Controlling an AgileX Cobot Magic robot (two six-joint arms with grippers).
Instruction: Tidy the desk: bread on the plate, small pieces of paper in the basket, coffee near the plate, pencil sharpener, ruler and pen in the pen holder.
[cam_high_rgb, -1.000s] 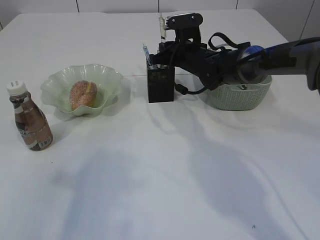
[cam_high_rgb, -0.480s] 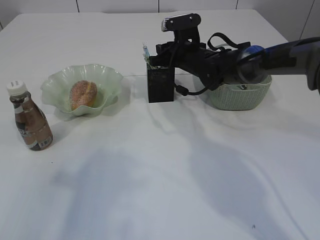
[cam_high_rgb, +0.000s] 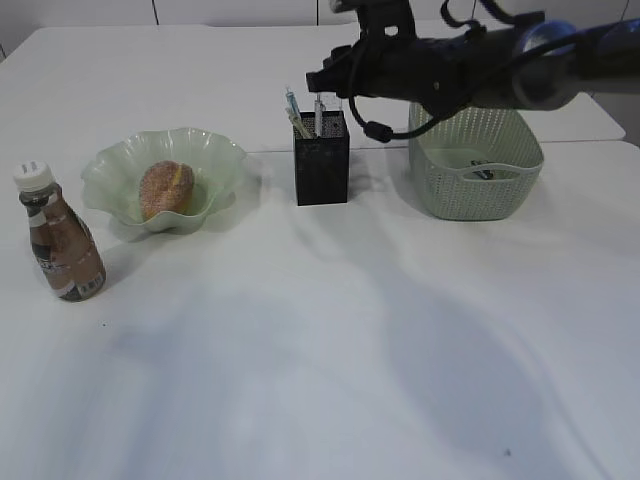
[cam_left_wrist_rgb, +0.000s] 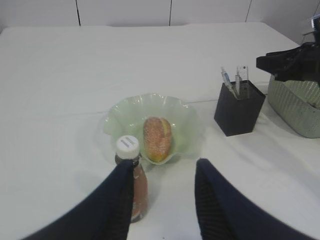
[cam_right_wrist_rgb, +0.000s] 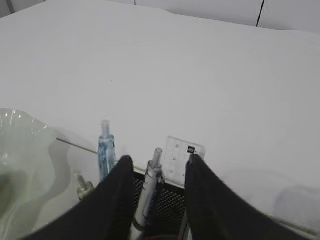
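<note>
— Desk contents, please: where is everything found?

— The bread is seen lying in the ruffled green plate, at roughly nine o'clock from the black pen holder. The coffee is stood upright near the plate, at about its eight o'clock, apart from the rim. The basket is placed near the holder at its three o'clock, with a small scrap visible on its floor.

— And the holder itself?

— The ruler, a silver pen and a blue-tipped pen are seen standing in it, their tops poking above the rim (the sharpener cannot be made out).

— The grippers?

— The right gripper is held above the holder, its fingers parted either side of the silver pen, and nothing is gripped. The left gripper is hung over bare table at six o'clock from the plate, jaws partly spread and empty; one finger overlaps the bottle in the wrist view, though contact cannot be told.
</note>
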